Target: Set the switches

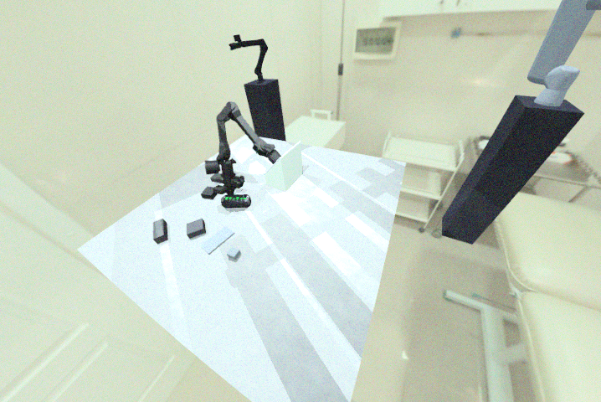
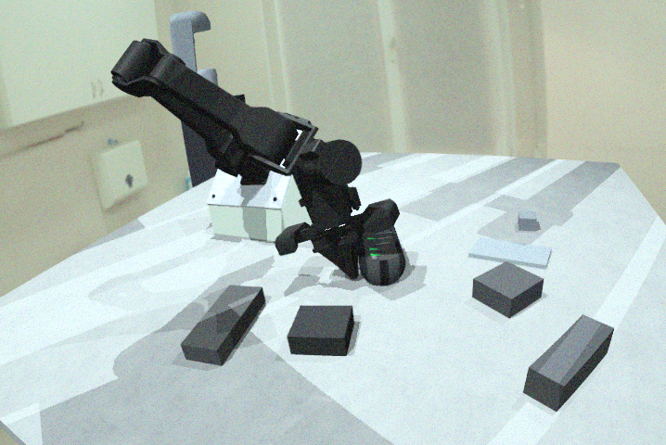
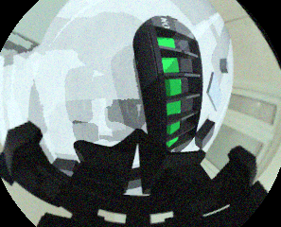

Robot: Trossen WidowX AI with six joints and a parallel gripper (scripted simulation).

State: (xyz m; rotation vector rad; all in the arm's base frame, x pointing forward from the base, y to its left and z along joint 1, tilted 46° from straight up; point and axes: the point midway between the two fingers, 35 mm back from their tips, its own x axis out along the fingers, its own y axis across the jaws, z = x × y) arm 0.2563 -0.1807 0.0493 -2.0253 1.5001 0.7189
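One unit (image 1: 235, 202) (image 2: 383, 262) (image 3: 151, 80) sits on the desk (image 1: 310, 307) (image 2: 449, 409) (image 3: 93, 80) in the top view, closer to the upper-left edge than to the right edge. Its long axis runs nearly level across the picture, with the row of green-marked switches on top. One arm (image 1: 248, 127) (image 2: 202, 99) reaches down to it. Two dark blocks lie towards the desk's left corner, and two more are partly covered by or close against the gripper (image 1: 230, 193) (image 2: 353, 275) (image 3: 141, 137). One pale plate (image 1: 218, 239) (image 2: 509, 251) (image 3: 215, 92), one small cube (image 1: 233, 253) (image 2: 528, 221) (image 3: 222, 65) and one green box (image 1: 287, 167) (image 2: 245, 222) complete the count.

Four dark blocks can be counted in the exterior view: two towards the near edge, two off to the right. One rounded end of the unit faces the near edge, the long axis running away from it. The gripper's tip is low, just beside the unit's left side.

Six switches show in the wrist view, each with green on its left half. The unit stretches up the picture, lettered end uppermost. Two fingers are drawn narrow, holding nothing; whether they touch the unit, I cannot tell.
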